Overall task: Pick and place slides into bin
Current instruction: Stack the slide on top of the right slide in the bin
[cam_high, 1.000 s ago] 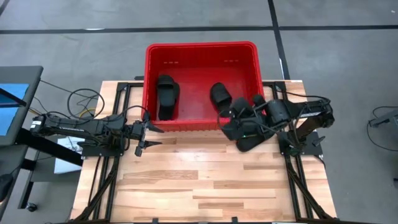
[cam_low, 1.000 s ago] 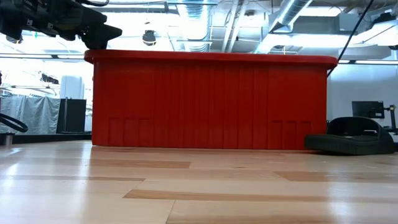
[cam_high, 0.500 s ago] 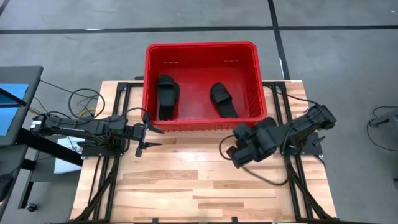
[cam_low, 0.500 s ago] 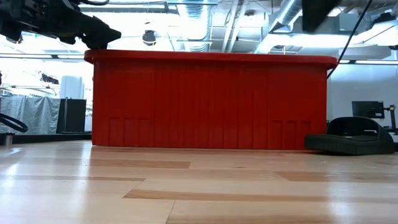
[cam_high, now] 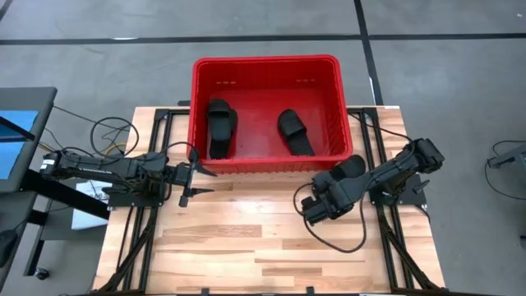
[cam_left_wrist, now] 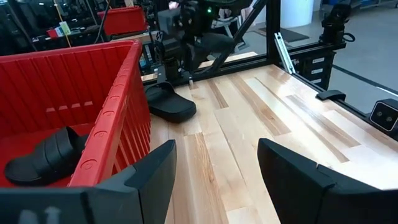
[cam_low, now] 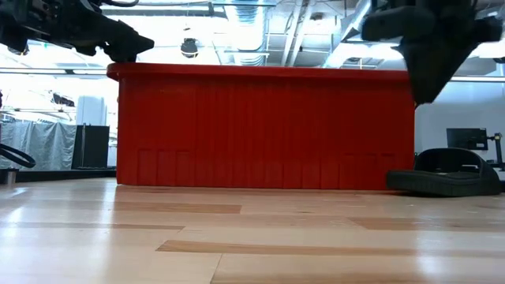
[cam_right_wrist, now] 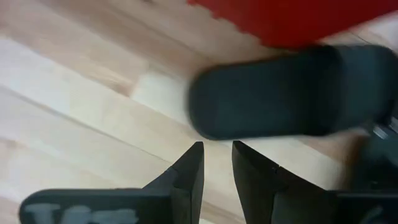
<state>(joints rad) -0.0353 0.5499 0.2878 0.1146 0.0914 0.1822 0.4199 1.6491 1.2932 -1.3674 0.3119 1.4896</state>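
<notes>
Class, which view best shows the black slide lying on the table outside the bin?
The left wrist view: the slide shows whole, strap and sole, beside the bin. The low view gives only its side profile, the right wrist view its top; in the high view the right arm largely covers it.

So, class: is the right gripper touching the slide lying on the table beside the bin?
Apart. In the low view the right gripper hangs up near the bin's rim, with clear space between it and the slide on the table.
</notes>
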